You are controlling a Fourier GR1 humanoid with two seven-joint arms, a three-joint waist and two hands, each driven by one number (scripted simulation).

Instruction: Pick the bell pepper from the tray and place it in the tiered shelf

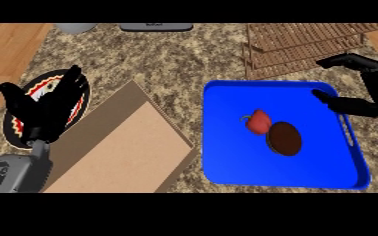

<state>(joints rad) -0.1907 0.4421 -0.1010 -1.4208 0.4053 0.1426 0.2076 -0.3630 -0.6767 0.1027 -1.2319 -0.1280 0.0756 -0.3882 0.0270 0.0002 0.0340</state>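
The speckled stone tabletop [170, 60] spreads under everything, with a strip of wood at its far left. On the right lies the blue tray [244, 172], and to its left a brown cardboard slab [122, 150] lies at a slant. Beyond the tray's far right corner stands the wooden tiered shelf [303, 47]. At the left edge a round plate [46, 87] with a dark rim and red and white pattern sits partly under my left hand [46, 107], whose fingers [68, 82] are straight and spread, holding nothing. My right hand [353, 102] hangs over the tray's far right corner, fingers relaxed and apart, gripping nothing. Near the tray's middle lies a dark brown disc [284, 139], and touching its left side, the red bell pepper [258, 122], well apart from my right hand.
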